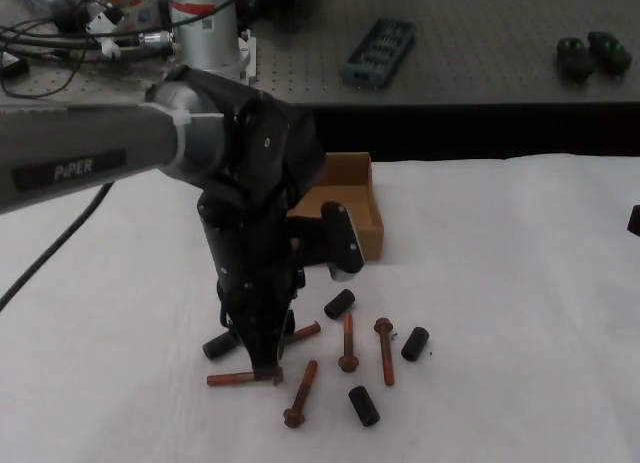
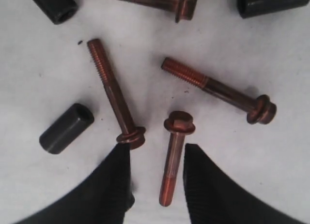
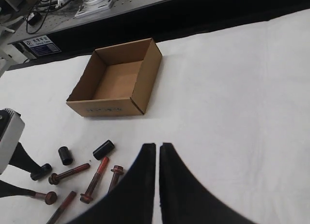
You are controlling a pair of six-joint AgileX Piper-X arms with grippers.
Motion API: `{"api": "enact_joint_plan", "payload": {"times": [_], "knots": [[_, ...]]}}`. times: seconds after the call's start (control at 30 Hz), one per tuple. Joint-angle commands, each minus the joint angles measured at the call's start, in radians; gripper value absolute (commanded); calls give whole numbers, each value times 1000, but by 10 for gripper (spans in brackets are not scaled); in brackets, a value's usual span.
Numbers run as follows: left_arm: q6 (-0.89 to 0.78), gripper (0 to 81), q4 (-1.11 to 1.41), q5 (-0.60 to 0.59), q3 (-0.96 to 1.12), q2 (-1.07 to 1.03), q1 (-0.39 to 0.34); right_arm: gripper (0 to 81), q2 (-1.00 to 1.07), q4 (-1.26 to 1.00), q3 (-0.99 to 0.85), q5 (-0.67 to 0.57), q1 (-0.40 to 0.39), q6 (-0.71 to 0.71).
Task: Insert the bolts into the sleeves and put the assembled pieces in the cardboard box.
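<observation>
Step in hand: pick-up. The left gripper (image 2: 157, 154), at lower centre of the high view, is open, its fingers (image 2: 111, 185) still well above a bolt (image 2: 175, 151); nothing is gripped. The right gripper (image 3: 158, 154) is closed and empty. The cardboard box (image 3: 104, 108), at centre of the high view, is empty. Next, the fingers are to be closed squarely on the shank.

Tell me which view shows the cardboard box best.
The right wrist view: the whole cardboard box sits in frame, open top up, inside looks empty. In the high view the left arm covers much of it. The left wrist view looks at bolts and sleeves.
</observation>
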State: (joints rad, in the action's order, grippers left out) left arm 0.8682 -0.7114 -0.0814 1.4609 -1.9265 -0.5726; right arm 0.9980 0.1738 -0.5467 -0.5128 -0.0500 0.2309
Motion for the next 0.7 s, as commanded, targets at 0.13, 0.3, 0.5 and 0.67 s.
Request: {"api": "enact_joint_plan", "payload": {"times": [0.13, 0.3, 0.5, 0.67], "knots": [[8, 240, -56, 54, 2, -10, 15, 38, 3, -1, -12, -12, 1, 1], [-27, 240, -60, 46, -41, -10, 26, 38, 3, -1, -12, -12, 1, 1], [-68, 240, -31, 6, -128, -10, 29, 38, 3, -1, -12, -12, 1, 1], [-68, 240, 23, 1, -151, -10, 29, 38, 3, -1, -12, -12, 1, 1]]}}
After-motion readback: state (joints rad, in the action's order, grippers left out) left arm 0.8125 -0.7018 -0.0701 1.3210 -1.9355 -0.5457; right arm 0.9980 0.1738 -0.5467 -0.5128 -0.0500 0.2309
